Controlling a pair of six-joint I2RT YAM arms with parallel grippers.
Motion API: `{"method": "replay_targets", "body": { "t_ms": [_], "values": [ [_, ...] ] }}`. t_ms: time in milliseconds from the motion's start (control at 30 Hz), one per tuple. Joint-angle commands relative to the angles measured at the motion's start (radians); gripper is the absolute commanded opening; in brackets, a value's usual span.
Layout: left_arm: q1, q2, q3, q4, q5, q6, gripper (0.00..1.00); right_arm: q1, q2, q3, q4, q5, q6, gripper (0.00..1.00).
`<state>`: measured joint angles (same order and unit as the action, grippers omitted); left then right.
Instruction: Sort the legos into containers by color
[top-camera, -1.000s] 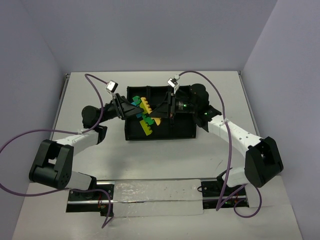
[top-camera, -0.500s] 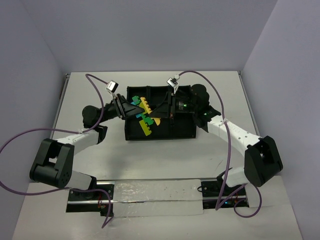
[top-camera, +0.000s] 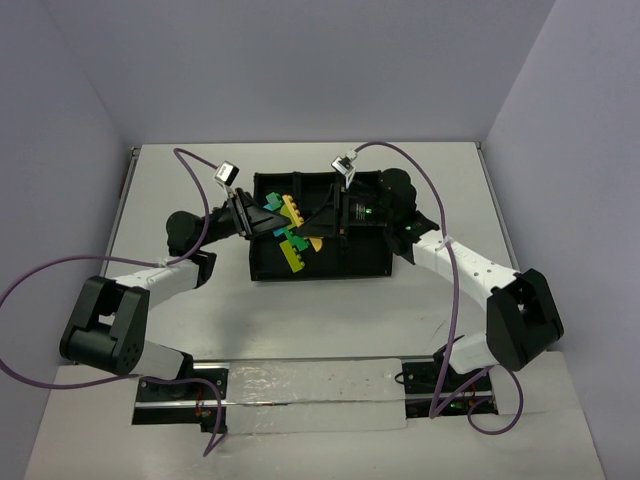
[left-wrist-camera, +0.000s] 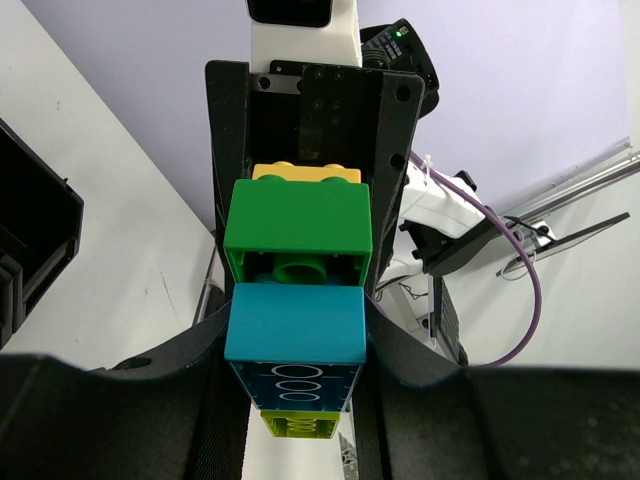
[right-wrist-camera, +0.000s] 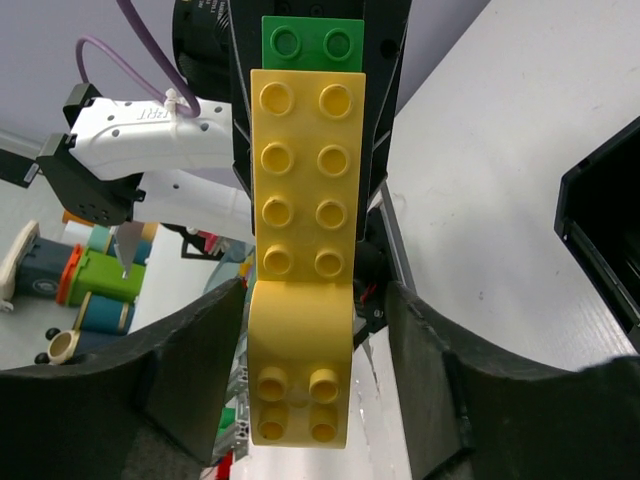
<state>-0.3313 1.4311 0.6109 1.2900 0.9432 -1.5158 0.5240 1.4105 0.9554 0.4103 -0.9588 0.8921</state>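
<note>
A stuck-together cluster of legos (top-camera: 290, 236) hangs above the black divided tray (top-camera: 370, 268). My left gripper (top-camera: 268, 222) is shut on its teal brick (left-wrist-camera: 295, 322). In the left wrist view a green brick (left-wrist-camera: 298, 215) and a yellow one (left-wrist-camera: 305, 173) sit beyond it, and a lime brick (left-wrist-camera: 300, 425) shows below it. My right gripper (top-camera: 316, 228) is at the other end. In the right wrist view its jaws straddle the long yellow brick (right-wrist-camera: 305, 200), with a gap on the right side. A green brick (right-wrist-camera: 312, 45) shows behind the yellow one.
The tray's black wall shows at the edge of the left wrist view (left-wrist-camera: 30, 240) and of the right wrist view (right-wrist-camera: 600, 230). White table lies all around the tray (top-camera: 330, 320). Purple cables loop from both arms.
The right wrist has shifted slightly left toward the cluster. The left arm and the cluster have barely moved.
</note>
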Motion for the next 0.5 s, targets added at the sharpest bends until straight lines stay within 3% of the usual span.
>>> {"method": "replay_targets", "body": {
  "t_ms": [0, 233, 467],
  "values": [
    [-0.003, -0.003, 0.036, 0.291, -0.009, 0.023, 0.00, 0.004, 0.005, -0.003, 0.044, -0.024, -0.016, 0.71],
    [-0.002, -0.028, 0.039, 0.200, 0.019, 0.084, 0.00, -0.009, -0.042, -0.005, -0.076, -0.032, -0.104, 0.88],
    [0.003, -0.044, 0.049, 0.163, 0.028, 0.114, 0.00, -0.040, -0.074, -0.018, -0.202, -0.017, -0.179, 0.94]
  ]
}}
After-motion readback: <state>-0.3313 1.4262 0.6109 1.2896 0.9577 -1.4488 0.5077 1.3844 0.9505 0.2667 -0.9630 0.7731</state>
